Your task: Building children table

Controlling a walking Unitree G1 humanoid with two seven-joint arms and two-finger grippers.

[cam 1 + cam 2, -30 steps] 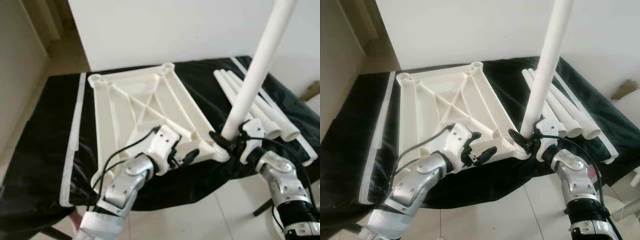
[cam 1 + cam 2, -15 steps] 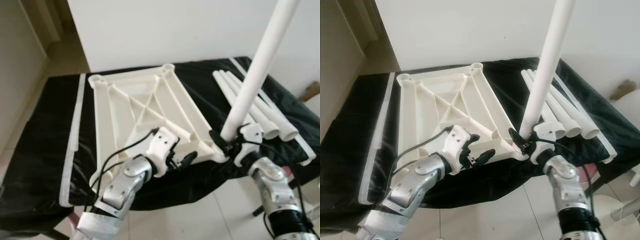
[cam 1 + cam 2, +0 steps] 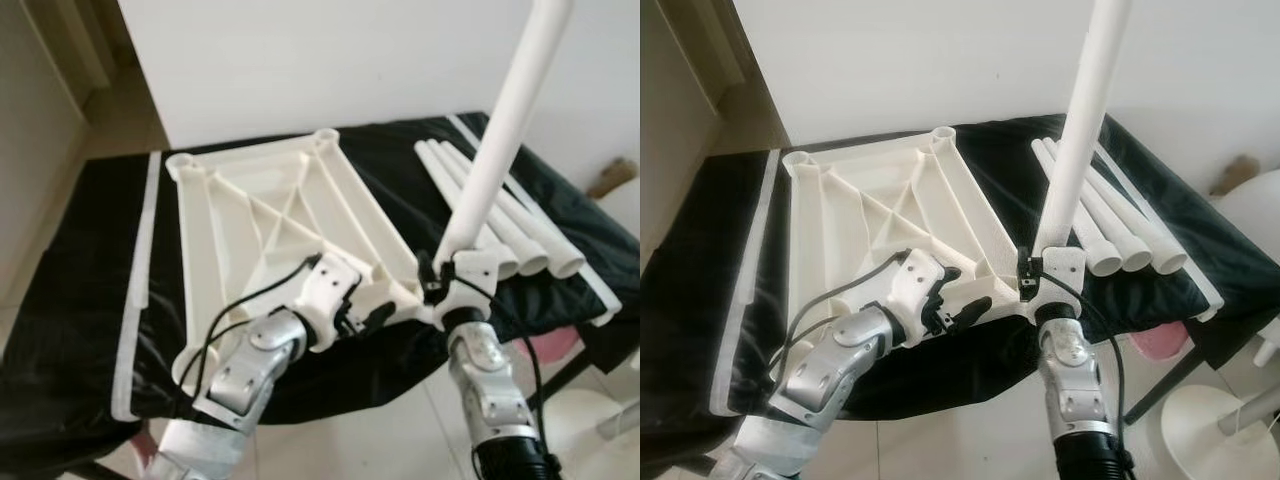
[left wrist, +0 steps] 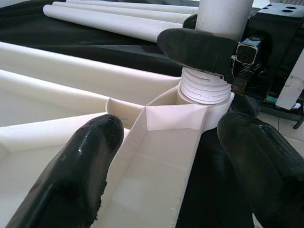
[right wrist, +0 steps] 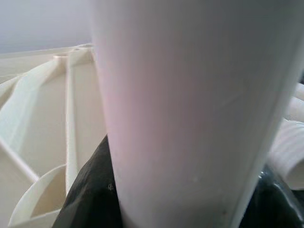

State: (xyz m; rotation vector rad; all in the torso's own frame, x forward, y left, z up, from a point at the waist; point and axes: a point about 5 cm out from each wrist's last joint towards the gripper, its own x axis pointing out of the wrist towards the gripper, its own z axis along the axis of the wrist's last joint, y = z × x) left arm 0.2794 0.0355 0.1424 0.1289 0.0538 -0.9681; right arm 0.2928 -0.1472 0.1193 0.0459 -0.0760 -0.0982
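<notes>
Right gripper (image 3: 437, 283) clamped on the leg (image 3: 497, 139) at its base, forearm now swung under the corner, more vertical than a second ago; leg stood nearly upright in the near right socket of the tabletop (image 3: 262, 215) (threads showing); left gripper (image 4: 166, 156) spread wide astride the corner rib, gripping nothing; spare legs (image 3: 515, 225) lay beside on the black cloth (image 3: 80, 260).

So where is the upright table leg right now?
In the eye views the leg stands in the near right corner socket of the upturned tabletop, gripped at its base by the right tool, with the spare legs to its right.
</notes>
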